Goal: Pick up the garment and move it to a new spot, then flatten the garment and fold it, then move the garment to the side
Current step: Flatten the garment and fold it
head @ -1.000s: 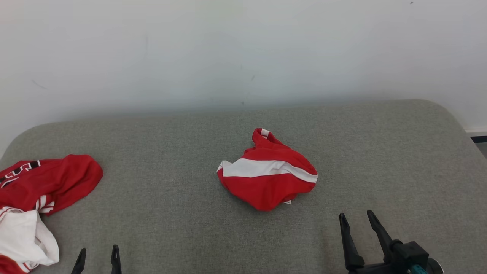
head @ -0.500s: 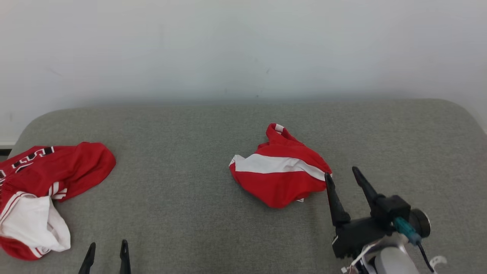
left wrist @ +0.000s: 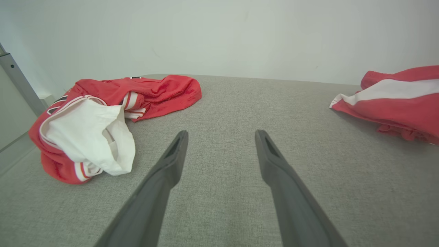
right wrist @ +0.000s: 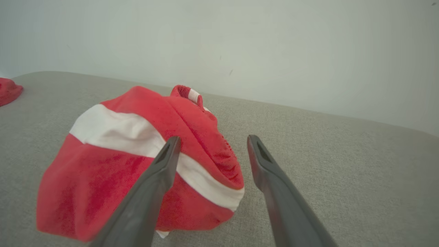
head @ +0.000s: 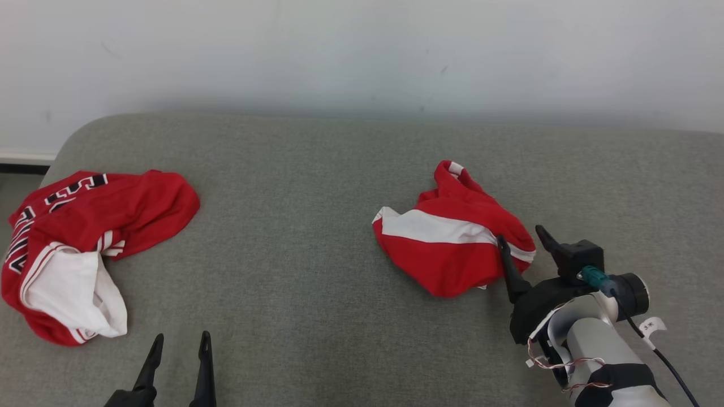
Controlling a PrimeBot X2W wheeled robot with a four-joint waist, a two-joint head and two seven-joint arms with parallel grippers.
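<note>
Red-and-white garment (head: 447, 265) lies crumpled right of centre on the grey counter (head: 317, 226). Judged soft and light, and it will sag; best taken at the bunched right edge. Right gripper (head: 519, 234) spread at that edge, nothing pinched. Left gripper (head: 181, 335) spread, near left, empty.

Looks like a bare test room (possibly a lab): grey fabric-covered bench (head: 305, 186) against a scuffed white wall (head: 362, 51).
</note>
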